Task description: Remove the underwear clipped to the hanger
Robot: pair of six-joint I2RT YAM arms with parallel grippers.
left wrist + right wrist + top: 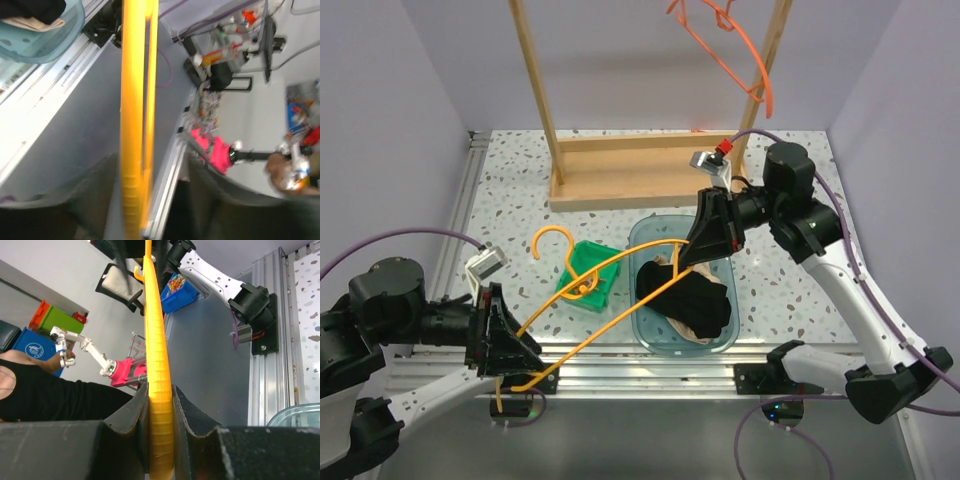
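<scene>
Yellow hanger [620, 320] slung between the two arms, with the underwear [702, 300] heaped in the clear tub [665, 228] just beneath the right tool [688, 258].

The right tool is clamped on the hanger's bar, both pads pressed flat against it. The left tool [525, 358] stands apart around the other end, with a gap showing on one side. The underwear, black over pale beige, looks limp and light. I'd expect it to drape and slide rather than resist, so a pinch on a bunched fold near the top should lift it. No clip holds it to the hanger. No brand, label or writing is readable anywhere.
</scene>
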